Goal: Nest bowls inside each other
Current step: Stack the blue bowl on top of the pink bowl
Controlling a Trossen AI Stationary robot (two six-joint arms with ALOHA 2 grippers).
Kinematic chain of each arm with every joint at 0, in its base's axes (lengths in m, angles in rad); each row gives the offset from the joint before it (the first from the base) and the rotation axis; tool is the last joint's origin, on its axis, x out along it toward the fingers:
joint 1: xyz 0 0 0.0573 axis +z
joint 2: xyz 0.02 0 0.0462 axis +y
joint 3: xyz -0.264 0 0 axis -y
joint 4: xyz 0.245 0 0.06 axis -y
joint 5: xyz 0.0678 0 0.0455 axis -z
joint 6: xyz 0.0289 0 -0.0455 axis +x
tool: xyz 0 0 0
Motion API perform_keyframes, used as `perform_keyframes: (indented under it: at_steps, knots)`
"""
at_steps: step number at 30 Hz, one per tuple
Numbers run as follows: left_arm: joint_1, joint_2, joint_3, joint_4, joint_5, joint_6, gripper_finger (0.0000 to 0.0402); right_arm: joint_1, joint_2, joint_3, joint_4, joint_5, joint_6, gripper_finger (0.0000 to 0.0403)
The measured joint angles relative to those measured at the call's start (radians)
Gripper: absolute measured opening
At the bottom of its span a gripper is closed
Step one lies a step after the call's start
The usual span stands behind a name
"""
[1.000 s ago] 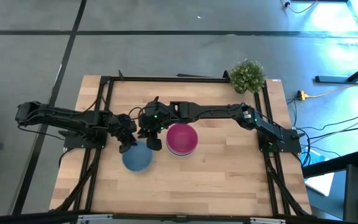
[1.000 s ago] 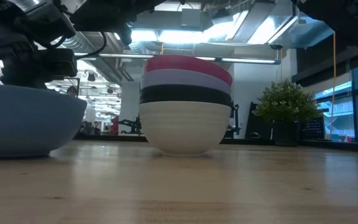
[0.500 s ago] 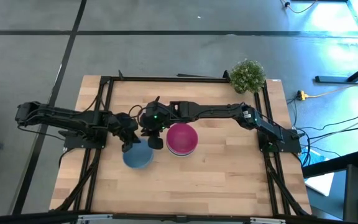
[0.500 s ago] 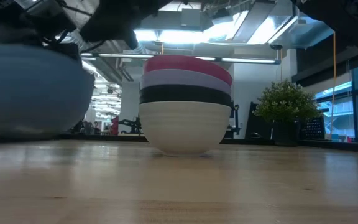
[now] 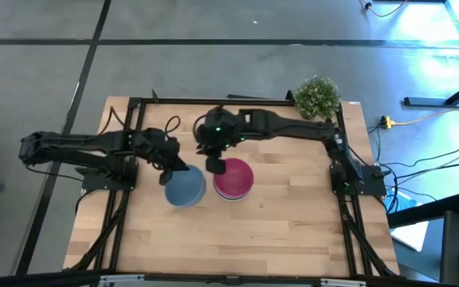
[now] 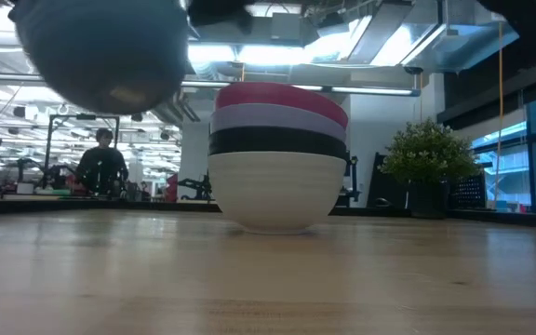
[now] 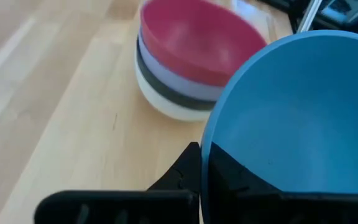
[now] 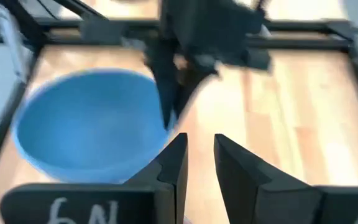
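Between left pincer [image 5: 174, 167] fingers: blue bowl [image 5: 186, 187] rim.

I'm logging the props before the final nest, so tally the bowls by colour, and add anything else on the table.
Blue bowl, held up by the left tool: 1
Magenta bowl: 1
Lavender bowl: 1
Black bowl: 1
White bowl: 1
Potted plant: 1
Total: 6 things, 5 of them bowls

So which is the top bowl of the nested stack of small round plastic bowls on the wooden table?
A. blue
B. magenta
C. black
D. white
B. The magenta bowl tops the stack, over lavender, black and white; the blue bowl is held in the air by the left gripper.
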Motion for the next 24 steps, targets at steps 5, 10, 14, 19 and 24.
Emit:
perform_keyframes:
  at_steps: [5, 10, 14, 19, 24]
  knots:
    - [0.012, 0.034, 0.042, 0.008, -0.005, 0.000, 0.0001, 0.003, -0.079, 0.000, -0.108, 0.063, -0.023, 0.0081]
    - [0.008, 0.119, 0.089, 0.087, -0.014, 0.001, 0.0001, 0.013, -0.137, -0.025, -0.167, 0.068, -0.052, 0.0081]
    - [0.009, 0.185, 0.158, 0.099, -0.006, 0.037, 0.0001, 0.013, -0.233, -0.201, -0.080, 0.075, -0.052, 0.0081]
    - [0.014, 0.231, 0.222, 0.092, -0.003, 0.062, 0.0000, -0.004, -0.457, -0.600, 0.223, 0.076, -0.003, 0.0081]
    - [0.048, 0.286, 0.249, 0.095, -0.001, 0.075, 0.0000, -0.025, -0.717, -0.978, 0.495, 0.079, 0.086, 0.0081]
